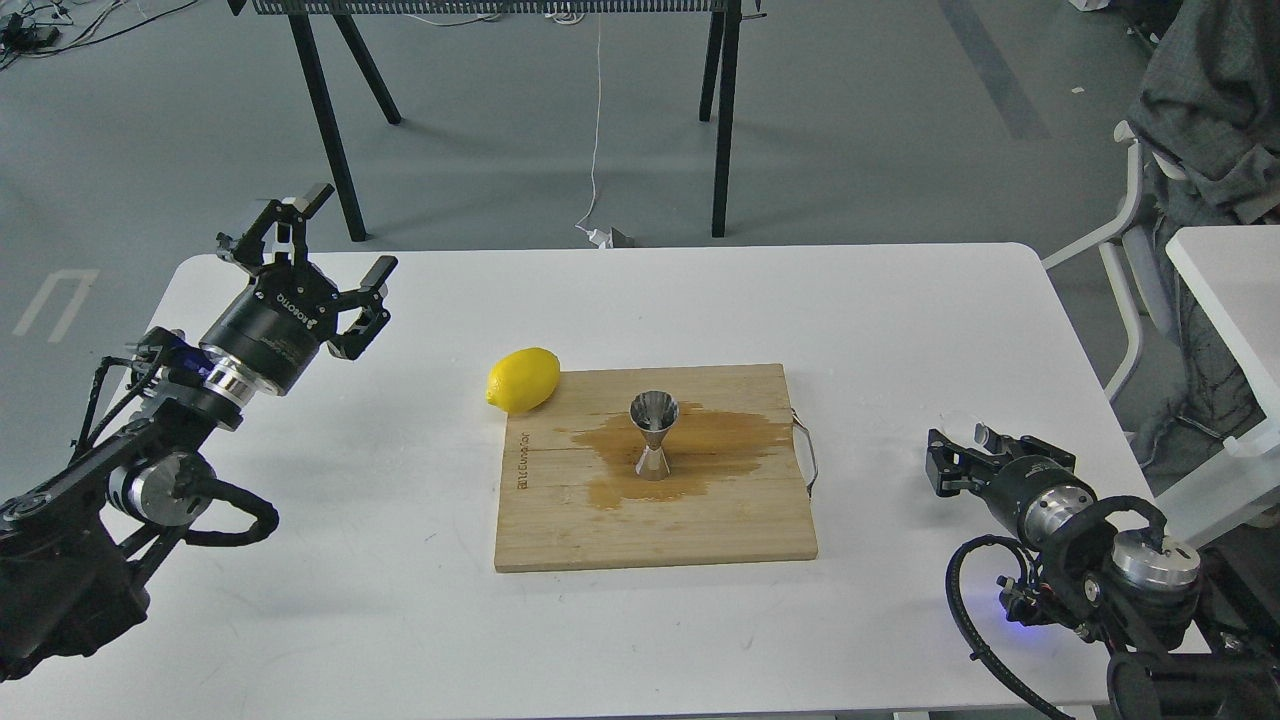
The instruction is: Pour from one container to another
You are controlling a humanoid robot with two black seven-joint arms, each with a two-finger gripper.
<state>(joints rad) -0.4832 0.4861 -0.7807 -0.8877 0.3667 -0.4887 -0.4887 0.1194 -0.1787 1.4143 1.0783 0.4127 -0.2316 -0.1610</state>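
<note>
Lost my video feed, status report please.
Left gripper open, empty. Right gripper half open, empty, beside glass cup. Jigger upright on wet board. Path clear.

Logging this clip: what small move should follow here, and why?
Probably carry the right gripper, which seems half open and empty beside the tiny clear glass cup, left toward the shiny steel hourglass jigger: it stands upright on the stained wooden board, well apart from the cup.
</note>
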